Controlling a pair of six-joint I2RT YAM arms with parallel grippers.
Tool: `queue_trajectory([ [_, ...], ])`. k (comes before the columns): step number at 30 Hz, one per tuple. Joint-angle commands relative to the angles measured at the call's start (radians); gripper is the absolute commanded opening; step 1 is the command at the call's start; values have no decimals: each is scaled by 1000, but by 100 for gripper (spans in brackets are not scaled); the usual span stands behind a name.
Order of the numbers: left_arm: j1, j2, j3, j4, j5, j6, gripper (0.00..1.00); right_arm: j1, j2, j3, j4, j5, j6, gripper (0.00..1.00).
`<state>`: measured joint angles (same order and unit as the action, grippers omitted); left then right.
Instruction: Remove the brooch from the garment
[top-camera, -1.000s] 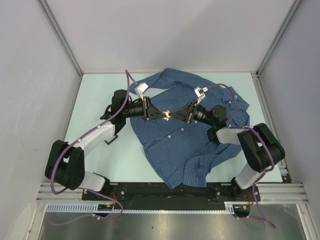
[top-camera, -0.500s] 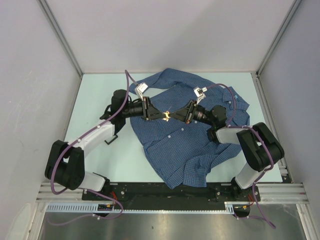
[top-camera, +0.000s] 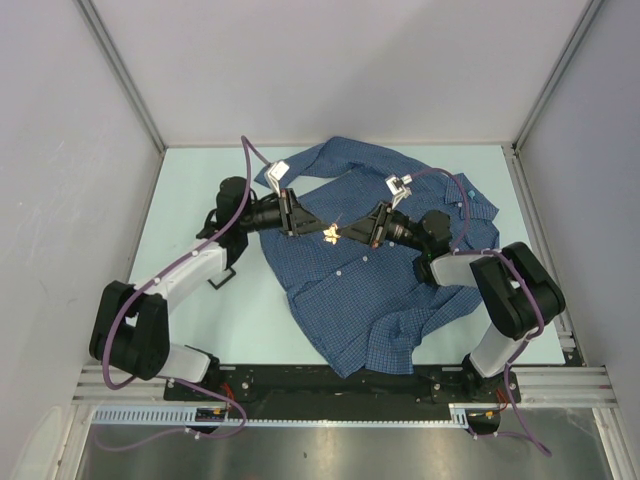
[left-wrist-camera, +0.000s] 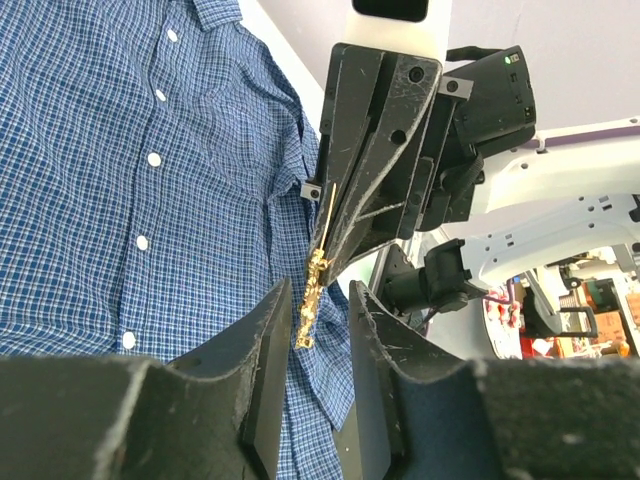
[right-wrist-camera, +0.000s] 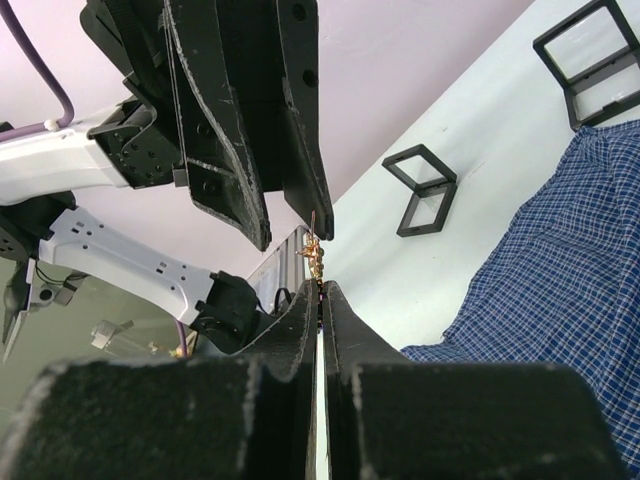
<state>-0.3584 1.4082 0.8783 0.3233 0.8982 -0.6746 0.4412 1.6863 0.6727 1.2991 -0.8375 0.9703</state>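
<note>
From overhead I see the gold brooch (top-camera: 330, 236) held up between my two hands, over the chest of the blue shirt (top-camera: 372, 300). The shirt lies rumpled from the middle of the bench (top-camera: 200, 190) toward its right edge. That view hides both grips. The right wrist camera shows the right hand (right-wrist-camera: 320, 289) pinched closed on the brooch's pin. The left wrist camera shows the left hand (left-wrist-camera: 320, 292) with fingers parted and the brooch's end between them; I cannot tell if they touch.
</note>
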Motion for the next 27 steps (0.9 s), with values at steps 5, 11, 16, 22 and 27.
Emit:
queue_trajectory([
  [5, 1, -20, -25, 50, 36, -3, 31, -2, 10, 36, 126, -12, 13, 0],
  [11, 1, -23, -21, 34, 36, 12, 28, -4, 10, 34, 127, -12, 16, 0],
  [16, 1, -20, -18, 20, 25, 17, 20, -2, 9, 36, 131, -12, 16, 0],
  [22, -8, -15, -10, -7, 18, 38, 13, 1, 12, 34, 137, -12, 21, 0],
  [27, -24, -8, 10, -44, 4, 46, 0, 4, -2, 36, 131, -12, 13, 0],
])
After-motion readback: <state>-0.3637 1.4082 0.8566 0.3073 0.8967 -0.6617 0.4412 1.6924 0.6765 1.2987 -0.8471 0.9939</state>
